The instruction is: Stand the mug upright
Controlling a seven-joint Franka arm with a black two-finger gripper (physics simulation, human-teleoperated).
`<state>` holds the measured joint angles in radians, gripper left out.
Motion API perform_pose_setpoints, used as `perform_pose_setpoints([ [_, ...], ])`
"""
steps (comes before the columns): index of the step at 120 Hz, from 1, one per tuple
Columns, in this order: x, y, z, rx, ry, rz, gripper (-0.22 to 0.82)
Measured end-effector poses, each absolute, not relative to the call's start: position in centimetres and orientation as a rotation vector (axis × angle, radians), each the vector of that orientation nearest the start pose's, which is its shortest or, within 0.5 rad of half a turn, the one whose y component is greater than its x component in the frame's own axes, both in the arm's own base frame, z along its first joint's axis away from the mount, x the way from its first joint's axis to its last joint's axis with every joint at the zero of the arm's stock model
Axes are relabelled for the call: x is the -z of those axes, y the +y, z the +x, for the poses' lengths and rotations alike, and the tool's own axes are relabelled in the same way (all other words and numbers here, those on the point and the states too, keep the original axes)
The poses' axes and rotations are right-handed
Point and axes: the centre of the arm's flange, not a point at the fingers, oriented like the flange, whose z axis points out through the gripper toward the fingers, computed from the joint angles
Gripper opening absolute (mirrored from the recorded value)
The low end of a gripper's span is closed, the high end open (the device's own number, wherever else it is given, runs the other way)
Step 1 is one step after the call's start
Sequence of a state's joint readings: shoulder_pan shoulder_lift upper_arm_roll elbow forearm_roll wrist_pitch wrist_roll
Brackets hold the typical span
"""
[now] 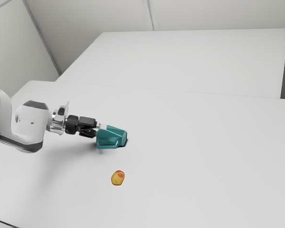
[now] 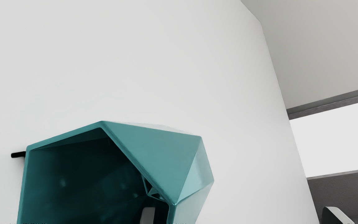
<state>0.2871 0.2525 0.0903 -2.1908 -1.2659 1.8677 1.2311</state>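
Nearest in the exterior view, a small fruit [image 1: 118, 178], yellow-orange with a red patch, lies on the white table [image 1: 190, 175]. It is apart from everything else on the tabletop.

Beyond it, the arm [image 1: 31, 121] reaches in from the exterior view's left, ending in the black gripper [image 1: 99, 129], whose tips are right at the mug [image 1: 115, 137]. The fingers stand spread wide. In the wrist view, one finger [image 2: 148, 215] is inside the mug's mouth, while the other finger [image 2: 337, 216] is outside, well apart from it. A side wall of the mug is between them, but they do not pinch it; whether the inner finger touches the mug, I cannot tell.

The mug is teal, with flat, angular faces, and is on its side rather than upright. Its mouth faces the gripper and its base points toward the exterior view's right. It is farther from the exterior camera than the fruit. The wrist view looks partly into its dark inside, and a short black piece [image 2: 18, 154] sticks out past the rim; what that is, I cannot tell.

Farther back is a second white surface [image 1: 194, 61], past the table's far edge, and behind that a pale grey wall [image 1: 90, 16] with a narrow upright strip [image 1: 150, 14].
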Motion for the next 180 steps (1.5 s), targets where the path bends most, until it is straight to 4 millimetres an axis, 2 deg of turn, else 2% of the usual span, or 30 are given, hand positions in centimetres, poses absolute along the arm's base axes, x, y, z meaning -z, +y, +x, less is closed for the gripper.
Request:
perform_pose_setpoints([
  [10,-26.9,12.1,51.4,-0.461,-0.052,2.035,0.48],
  [40,-27.0,11.9,51.5,-0.472,-0.051,2.027,0.05],
  [61,-27.1,11.8,51.6,-0.478,-0.055,2.028,-0.1],
  [92,-27.7,11.8,51.7,-0.492,-0.069,2.037,-0.14],
  [112,-30.0,11.7,51.8,-0.531,-0.105,2.046,-0.14],
  [131,-33.2,10.7,52.2,-0.555,-0.191,2.065,-0.15],
  [147,-36.8,10.8,53.1,-0.543,-0.32,2.142,-0.16],
  [160,-39.7,10.5,54.3,-0.492,-0.448,2.234,-0.16],
  [180,-43.1,9.1,54.4,-0.349,-0.611,2.402,-0.17],
])
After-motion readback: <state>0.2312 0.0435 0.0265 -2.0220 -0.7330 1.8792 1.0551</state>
